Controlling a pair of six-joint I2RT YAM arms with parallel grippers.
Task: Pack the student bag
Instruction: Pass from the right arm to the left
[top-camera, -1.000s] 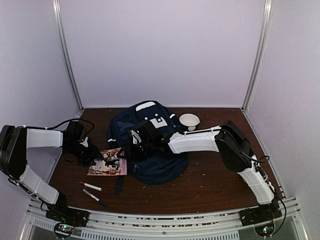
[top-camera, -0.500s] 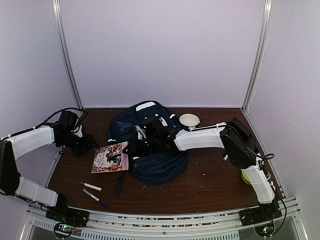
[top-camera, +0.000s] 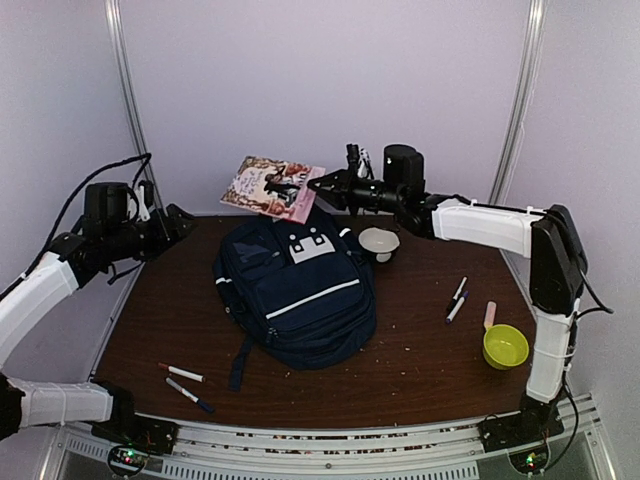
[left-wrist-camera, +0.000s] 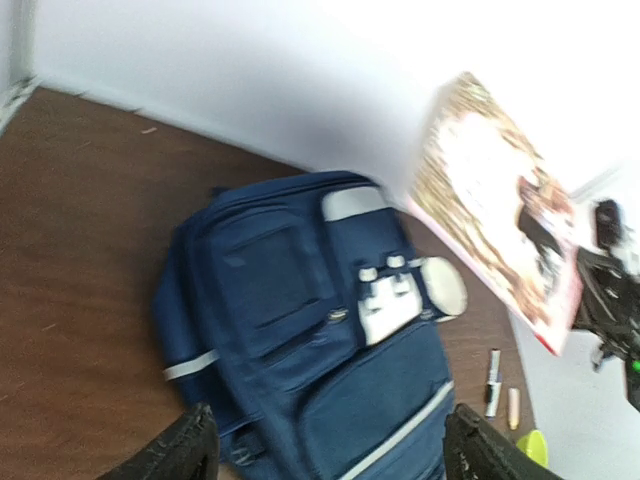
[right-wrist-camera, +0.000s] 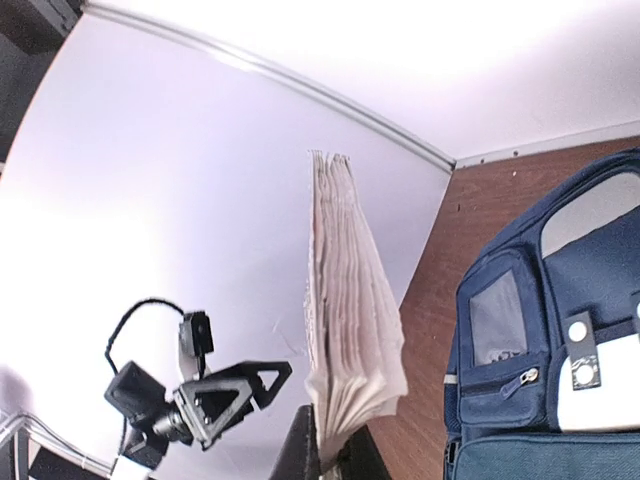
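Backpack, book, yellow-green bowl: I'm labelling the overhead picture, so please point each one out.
backpack (top-camera: 300, 300), top external view, middle of its front panel.
book (top-camera: 272, 186), top external view, its illustrated cover.
yellow-green bowl (top-camera: 505, 346), top external view, its inner wall.

The right claw (top-camera: 317, 186) hangs high, pinched on the edge of a picture book (top-camera: 268, 186) that sticks out to the claw's left, tilted. Below this claw lies the student bag (top-camera: 300, 295), flat, front panel up. A white bowl (top-camera: 379, 240) sits below the claw, slightly to its right. The left claw (top-camera: 184, 217) hovers well left of the book. Its jaws look parted, though they show small here.
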